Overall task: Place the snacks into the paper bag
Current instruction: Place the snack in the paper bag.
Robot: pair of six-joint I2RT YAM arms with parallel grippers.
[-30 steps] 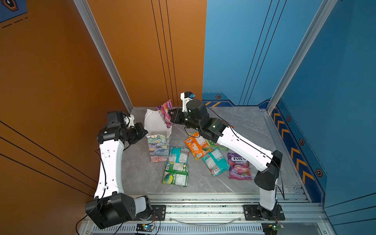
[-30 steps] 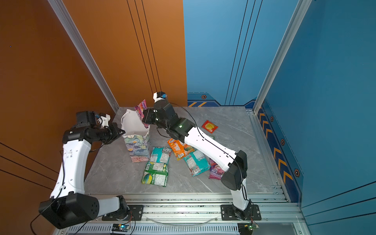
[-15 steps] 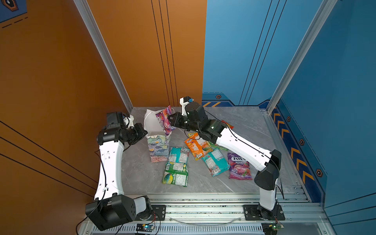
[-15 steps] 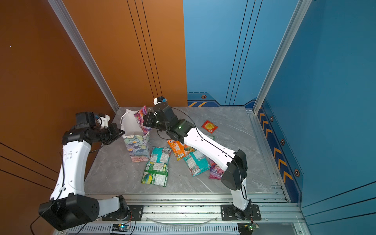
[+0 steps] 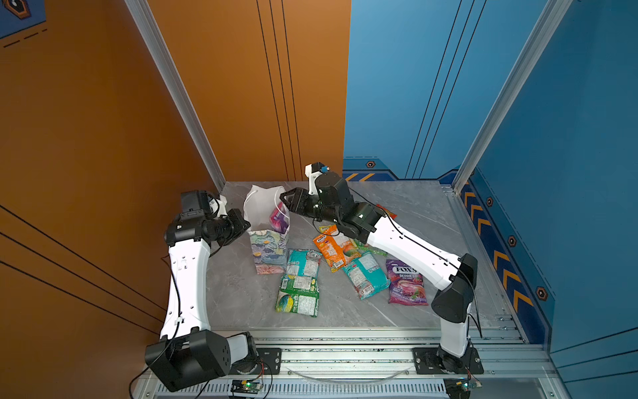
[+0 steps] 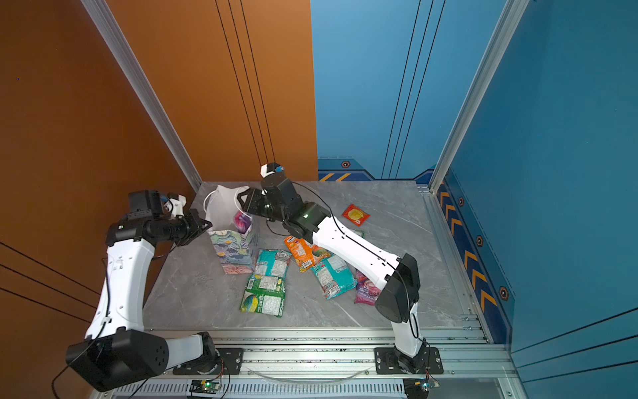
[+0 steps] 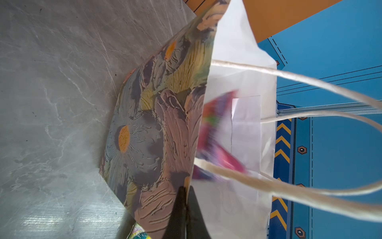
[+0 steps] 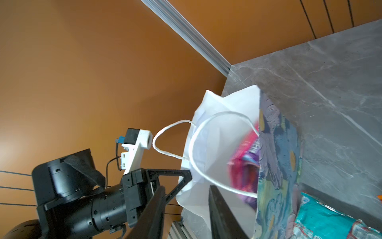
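The flowered paper bag [image 5: 269, 248] [image 6: 233, 248] stands upright at the back left of the table. My left gripper [image 5: 247, 226] [image 7: 186, 192] is shut on the bag's rim [image 7: 203, 115], holding the mouth wide. A pink and purple snack packet [image 5: 279, 218] [image 8: 246, 157] sits blurred inside the white lining. My right gripper [image 5: 284, 200] [image 8: 186, 188] is open and empty just above the mouth, by the cord handles [image 8: 198, 144]. On the table lie an orange packet [image 5: 333, 247], two teal ones [image 5: 303, 262] [image 5: 366, 274], a green one [image 5: 298, 297], a purple FOX'S one [image 5: 407, 281] and a small red one [image 6: 355, 215].
The orange wall [image 5: 207, 103] and a metal corner post [image 5: 193, 121] rise close behind the bag. My right arm [image 5: 407, 248] stretches over the packets on the right. A metal rail [image 5: 345, 345] runs along the table's front edge.
My right gripper lowered the pink and purple packet to the bag's mouth and opened; the packet has dropped into the bag. The left gripper kept its hold on the rim.
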